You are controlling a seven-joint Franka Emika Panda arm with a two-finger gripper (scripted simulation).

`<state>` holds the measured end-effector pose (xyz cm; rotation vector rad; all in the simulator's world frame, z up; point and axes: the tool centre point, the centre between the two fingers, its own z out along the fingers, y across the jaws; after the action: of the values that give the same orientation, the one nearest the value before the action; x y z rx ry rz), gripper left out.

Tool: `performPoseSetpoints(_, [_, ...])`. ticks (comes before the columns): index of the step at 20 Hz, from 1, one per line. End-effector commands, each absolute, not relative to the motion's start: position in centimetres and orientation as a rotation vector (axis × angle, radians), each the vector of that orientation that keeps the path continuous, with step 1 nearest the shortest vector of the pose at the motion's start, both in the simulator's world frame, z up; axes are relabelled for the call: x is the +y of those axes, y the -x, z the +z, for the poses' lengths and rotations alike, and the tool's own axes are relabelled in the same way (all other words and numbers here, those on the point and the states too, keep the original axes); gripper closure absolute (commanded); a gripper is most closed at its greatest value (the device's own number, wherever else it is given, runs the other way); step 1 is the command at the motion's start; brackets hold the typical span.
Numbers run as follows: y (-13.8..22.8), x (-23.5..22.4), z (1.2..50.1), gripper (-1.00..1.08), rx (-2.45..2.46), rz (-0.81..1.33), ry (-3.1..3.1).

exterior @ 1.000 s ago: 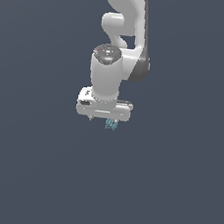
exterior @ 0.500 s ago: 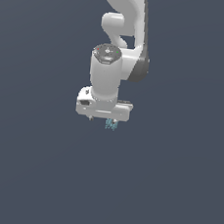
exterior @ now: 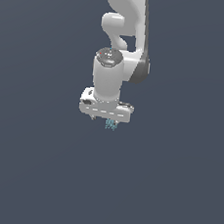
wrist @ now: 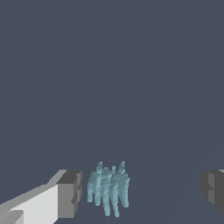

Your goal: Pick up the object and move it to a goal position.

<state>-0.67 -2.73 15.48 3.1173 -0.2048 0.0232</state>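
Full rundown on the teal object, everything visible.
The teal object is a small, pale teal-blue cluster of upright, jagged streaks, matte, with no clear solid outline. In the wrist view it sits between the open gripper's fingers, nearer one, touching neither. In the exterior view it shows just below the gripper.

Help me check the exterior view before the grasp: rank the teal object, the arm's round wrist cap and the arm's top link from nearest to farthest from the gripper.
1. Teal object, just beneath the gripper.
2. Round wrist cap, above it.
3. Top link, highest in frame.
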Motion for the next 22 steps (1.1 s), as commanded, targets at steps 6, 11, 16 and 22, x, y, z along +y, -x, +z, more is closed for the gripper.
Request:
performPoseSetpoints(6, [2.3,-1.7,13.6,-0.92,-0.454,0.017,-3.100])
performPoseSetpoints(11, [3.6,-1.0,12.1,-0.92,-0.660,0.011,-3.068])
performPoseSetpoints(16, [5.0,-0.5,10.8,-0.92,-0.852,0.006,-3.023])
performPoseSetpoints(22, [6.2,-0.1,9.7,-0.92,-1.014,0.002,-2.974])
